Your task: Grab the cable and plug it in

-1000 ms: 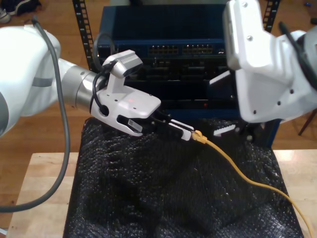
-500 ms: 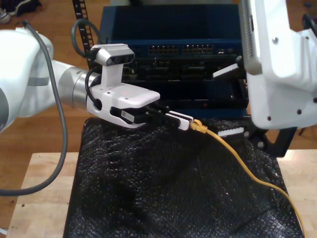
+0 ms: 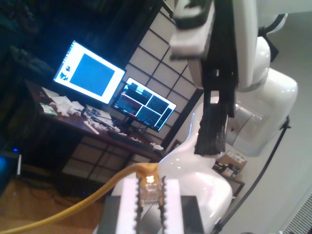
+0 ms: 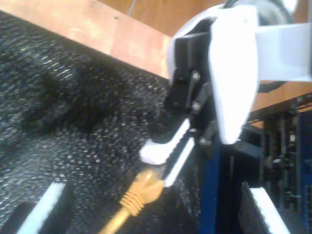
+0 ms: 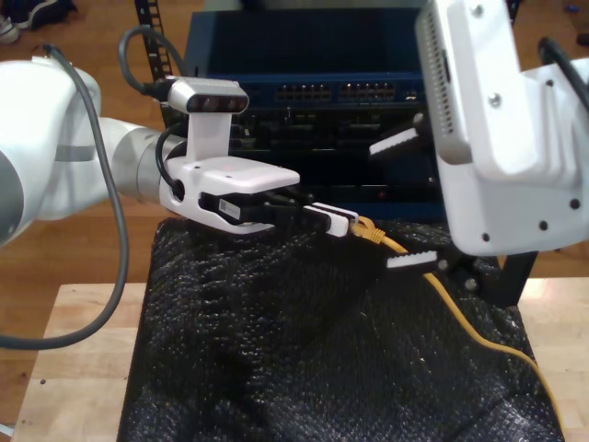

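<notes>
The yellow-orange cable (image 5: 444,299) trails across the black mat toward the exterior view's lower right. Its clear plug (image 3: 150,188) sits between the white fingers of my first gripper (image 5: 342,221), which is shut on it above the mat's far edge. The ribbed boot (image 4: 142,192) sticks out behind those fingers (image 4: 168,146). My second gripper (image 5: 381,207) is open at the exterior view's right. One finger (image 5: 398,143) is above the cable and one (image 5: 414,261) below it, just beyond the boot, neither touching. The first wrist view looks past my first gripper (image 3: 148,183) at a dark pad (image 3: 214,127) of the second.
A blue rack unit with rows of network ports (image 5: 340,92) stands behind the mat. Black bubble-wrap mat (image 5: 304,359) covers a light wooden table (image 5: 83,341). A thick grey arm cable (image 5: 115,230) hangs at the exterior view's left. Desk monitors (image 3: 95,73) glow in the background.
My first gripper rose a little and rolled level with the plug still held. My second gripper swung toward the exterior view's left, so its open fingers now bracket the cable near the boot.
</notes>
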Available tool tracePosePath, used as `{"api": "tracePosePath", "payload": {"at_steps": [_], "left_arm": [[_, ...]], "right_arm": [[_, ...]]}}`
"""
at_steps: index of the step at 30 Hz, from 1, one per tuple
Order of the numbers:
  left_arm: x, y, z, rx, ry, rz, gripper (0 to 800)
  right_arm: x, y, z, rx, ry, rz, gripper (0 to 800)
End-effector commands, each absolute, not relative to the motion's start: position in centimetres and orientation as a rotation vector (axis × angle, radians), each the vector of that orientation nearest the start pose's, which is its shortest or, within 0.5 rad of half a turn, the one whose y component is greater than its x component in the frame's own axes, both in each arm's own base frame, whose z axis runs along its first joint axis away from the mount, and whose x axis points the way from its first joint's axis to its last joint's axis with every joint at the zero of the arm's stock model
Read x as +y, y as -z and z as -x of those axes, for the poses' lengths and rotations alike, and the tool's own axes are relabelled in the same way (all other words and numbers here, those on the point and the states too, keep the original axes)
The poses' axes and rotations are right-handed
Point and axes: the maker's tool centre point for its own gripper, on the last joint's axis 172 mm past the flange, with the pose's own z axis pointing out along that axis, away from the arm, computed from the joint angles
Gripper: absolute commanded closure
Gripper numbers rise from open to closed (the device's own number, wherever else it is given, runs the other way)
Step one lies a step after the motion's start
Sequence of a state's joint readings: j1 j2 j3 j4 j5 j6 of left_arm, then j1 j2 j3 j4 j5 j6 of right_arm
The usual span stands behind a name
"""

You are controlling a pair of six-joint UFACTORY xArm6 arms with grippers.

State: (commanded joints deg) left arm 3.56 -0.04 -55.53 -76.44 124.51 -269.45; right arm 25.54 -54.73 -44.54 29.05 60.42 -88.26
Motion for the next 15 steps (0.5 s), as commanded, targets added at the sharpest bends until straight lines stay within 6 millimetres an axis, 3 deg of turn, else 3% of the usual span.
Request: {"api": "tracePosePath", "payload": {"at_steps": [6,15], "left_arm": [[-23.9,-42.2,-28.3,-0.955,-0.291,-1.024,795],[-23.5,-41.9,-29.5,-0.89,-0.282,-1.028,795]], "right_arm": [[23.9,-46.7,-27.7,2.382,-1.326,-1.703,3],[25.2,-47.0,-27.4,2.393,-1.368,-1.654,2]]}}
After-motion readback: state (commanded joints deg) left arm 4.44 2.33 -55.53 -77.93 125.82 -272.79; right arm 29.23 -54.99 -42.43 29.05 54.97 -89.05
